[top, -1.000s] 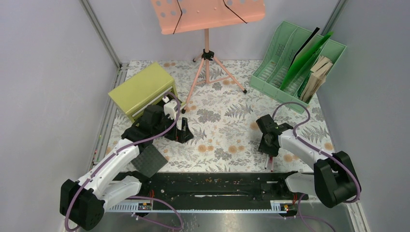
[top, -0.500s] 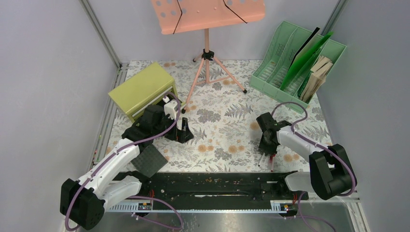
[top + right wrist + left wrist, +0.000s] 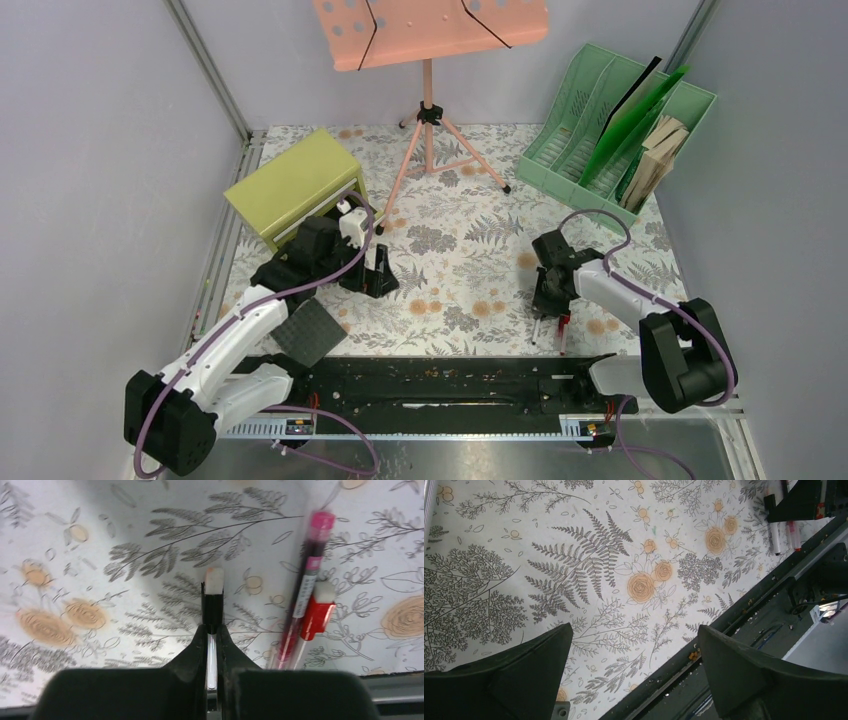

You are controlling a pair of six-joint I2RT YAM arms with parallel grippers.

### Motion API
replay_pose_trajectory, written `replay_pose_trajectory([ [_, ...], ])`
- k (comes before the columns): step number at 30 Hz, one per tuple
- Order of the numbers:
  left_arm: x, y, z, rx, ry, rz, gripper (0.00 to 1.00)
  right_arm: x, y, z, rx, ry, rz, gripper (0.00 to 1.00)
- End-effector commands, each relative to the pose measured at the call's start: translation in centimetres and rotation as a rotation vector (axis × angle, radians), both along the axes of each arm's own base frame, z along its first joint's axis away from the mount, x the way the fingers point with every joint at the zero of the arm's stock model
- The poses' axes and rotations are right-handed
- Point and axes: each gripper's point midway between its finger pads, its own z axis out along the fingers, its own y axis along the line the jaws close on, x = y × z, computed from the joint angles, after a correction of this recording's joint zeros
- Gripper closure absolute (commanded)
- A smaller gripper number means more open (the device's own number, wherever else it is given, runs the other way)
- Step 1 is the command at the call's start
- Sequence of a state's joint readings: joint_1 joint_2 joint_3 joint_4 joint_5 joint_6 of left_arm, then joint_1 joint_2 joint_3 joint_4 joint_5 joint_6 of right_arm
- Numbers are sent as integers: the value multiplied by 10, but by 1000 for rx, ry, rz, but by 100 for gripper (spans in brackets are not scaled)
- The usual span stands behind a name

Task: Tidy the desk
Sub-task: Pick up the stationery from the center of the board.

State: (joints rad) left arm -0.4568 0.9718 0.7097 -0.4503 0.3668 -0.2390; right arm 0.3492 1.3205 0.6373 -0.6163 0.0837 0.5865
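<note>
The desk (image 3: 450, 250) is a whitish top printed with ferns and orange flowers. My right gripper (image 3: 551, 303) is low over its near right part, shut on a white marker with a black cap (image 3: 212, 605). The white barrel shows between the closed jaws. Two red pens (image 3: 307, 610) lie on the desk just right of the marker, apart from the fingers. These pens (image 3: 562, 335) lie by the near rail in the top view. My left gripper (image 3: 634, 630) hangs open over the desk (image 3: 589, 570) with nothing between its fingers (image 3: 524, 670), in front of the cabinet.
An olive-yellow drawer cabinet (image 3: 295, 185) stands at the back left, a pink music stand (image 3: 428, 110) at the back middle, a green file rack (image 3: 620, 120) with folders at the back right. A black square pad (image 3: 308, 332) lies near the dark front rail (image 3: 440, 375).
The right gripper's jaws have closed onto the black-capped marker, and the arm has shifted slightly left. The left arm has not moved.
</note>
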Motion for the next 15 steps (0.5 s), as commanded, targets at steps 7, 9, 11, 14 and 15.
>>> replay_pose_trajectory([
  [7, -30, -18, 63, -187, 100, -32, 2, 5, 48, 59, 340, -255, 93, 100],
  [9, -43, -31, 65, -286, 189, -48, 4, 3, 54, 73, 406, -312, 88, 100],
  [11, -55, -44, 61, -360, 254, -56, 6, 1, 65, 85, 490, -365, 95, 100],
  [14, -70, -60, 56, -430, 288, -58, 6, -1, 81, 101, 618, -419, 97, 100],
  [15, -74, -66, 55, -459, 307, -56, 6, 0, 87, 107, 660, -435, 99, 100],
])
